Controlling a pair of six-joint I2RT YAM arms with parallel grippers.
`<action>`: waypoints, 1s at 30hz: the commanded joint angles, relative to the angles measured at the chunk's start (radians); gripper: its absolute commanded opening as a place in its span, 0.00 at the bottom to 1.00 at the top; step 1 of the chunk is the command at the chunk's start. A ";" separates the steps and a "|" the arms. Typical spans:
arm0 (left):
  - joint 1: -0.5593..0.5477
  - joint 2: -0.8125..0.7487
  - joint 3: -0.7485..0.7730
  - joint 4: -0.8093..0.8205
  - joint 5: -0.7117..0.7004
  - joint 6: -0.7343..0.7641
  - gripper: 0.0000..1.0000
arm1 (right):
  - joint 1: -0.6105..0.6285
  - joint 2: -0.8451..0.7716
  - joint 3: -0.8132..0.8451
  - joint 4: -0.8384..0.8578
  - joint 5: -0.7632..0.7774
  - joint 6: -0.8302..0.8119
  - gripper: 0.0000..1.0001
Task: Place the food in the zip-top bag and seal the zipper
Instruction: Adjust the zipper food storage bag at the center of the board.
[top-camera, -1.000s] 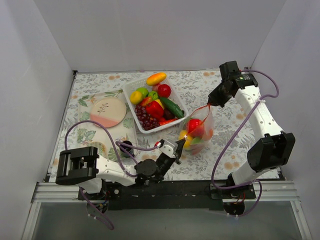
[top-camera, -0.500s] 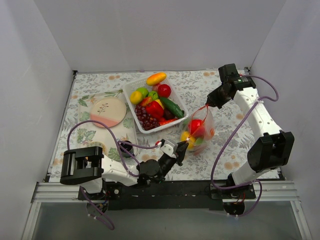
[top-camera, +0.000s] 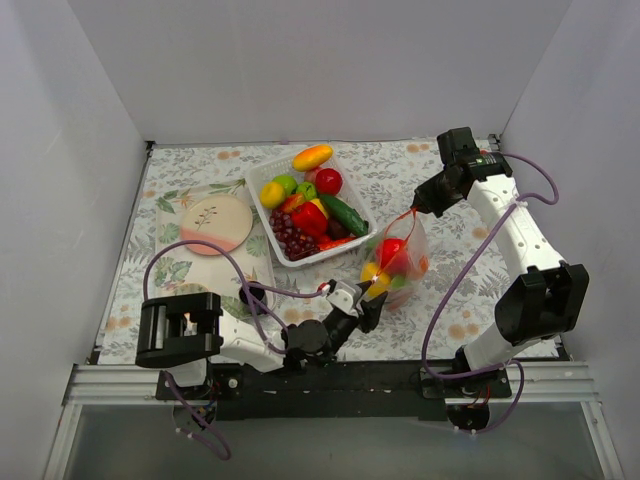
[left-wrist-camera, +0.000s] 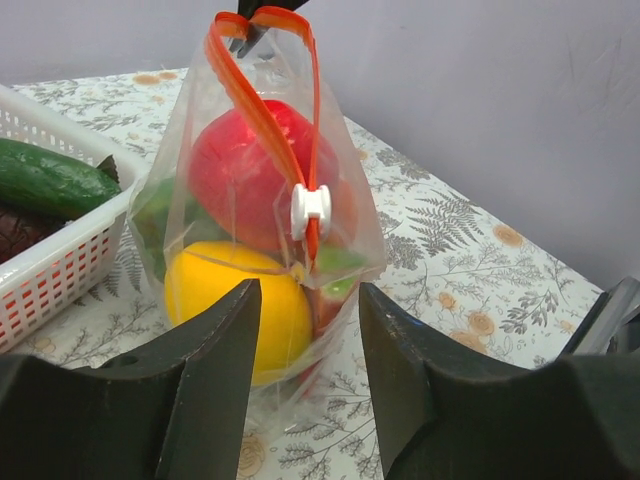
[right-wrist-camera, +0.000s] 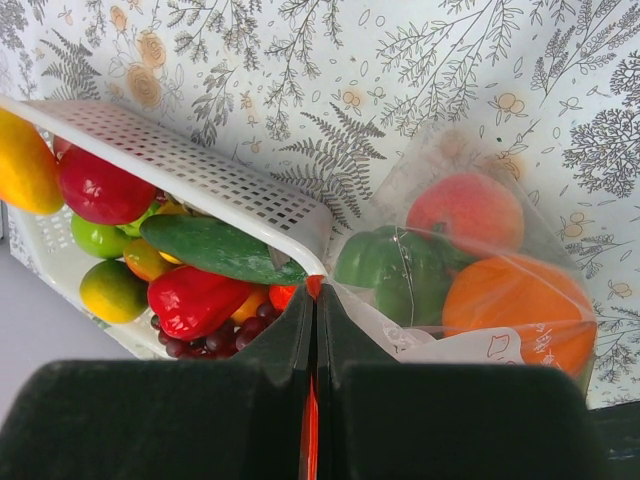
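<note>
The clear zip-top bag (top-camera: 396, 262) stands upright right of the basket, holding several toy foods: a red fruit (left-wrist-camera: 245, 165), a yellow one (left-wrist-camera: 235, 300), a green pepper (right-wrist-camera: 398, 272) and an orange (right-wrist-camera: 520, 308). Its orange-red zipper (left-wrist-camera: 262, 110) runs up to the far top corner, with a white slider (left-wrist-camera: 311, 207) low at the near end. My right gripper (top-camera: 419, 207) is shut on the zipper's far end (right-wrist-camera: 314, 286) and holds the bag's mouth up. My left gripper (top-camera: 371, 303) is open just before the bag's near side, its fingers (left-wrist-camera: 215, 365) flanking the bag's lower edge without touching it.
A white slatted basket (top-camera: 352, 241) with several more toy fruits and vegetables sits left of the bag, close to it. A patterned tray with a round pink plate (top-camera: 215, 224) lies at the left. White walls close in on three sides.
My left gripper has moved slightly right and down, staying close to the bag. The right gripper and the bag have barely shifted.
</note>
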 joint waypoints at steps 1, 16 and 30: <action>0.005 0.023 0.057 0.067 -0.020 0.040 0.44 | -0.006 -0.033 0.030 -0.009 0.007 0.023 0.01; 0.025 0.033 0.075 0.111 -0.059 0.060 0.07 | -0.006 -0.064 0.019 -0.010 0.004 0.007 0.01; 0.127 -0.375 -0.136 -0.238 0.219 -0.085 0.00 | -0.001 -0.120 -0.027 0.276 -0.240 -0.405 0.91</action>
